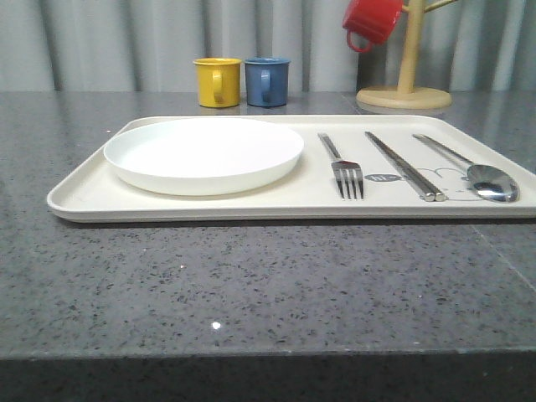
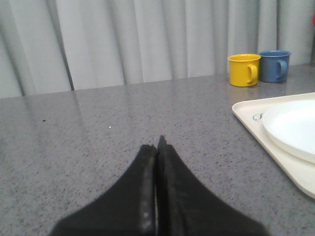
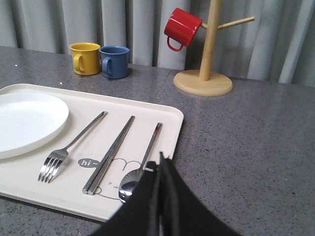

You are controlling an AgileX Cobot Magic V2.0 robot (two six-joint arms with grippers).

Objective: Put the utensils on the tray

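Note:
The cream tray (image 1: 84, 193) lies across the table and carries all the utensils. On its left half sits the round white plate (image 1: 203, 153). To the right of the plate lie the fork (image 1: 345, 170), the pair of chopsticks (image 1: 404, 166) and the spoon (image 1: 479, 173), side by side. In the right wrist view the same fork (image 3: 69, 150), chopsticks (image 3: 110, 154) and spoon (image 3: 142, 164) lie on the tray (image 3: 162, 118). My right gripper (image 3: 161, 164) is shut and empty, above the tray's near right edge beside the spoon bowl. My left gripper (image 2: 157, 145) is shut and empty over bare table, left of the tray (image 2: 246, 115).
A yellow mug (image 1: 218, 81) and a blue mug (image 1: 267, 80) stand behind the tray. At the back right a wooden mug tree (image 1: 404, 84) holds a red mug (image 1: 371, 20). Grey stone table (image 1: 251, 285) stretches in front of the tray to its front edge.

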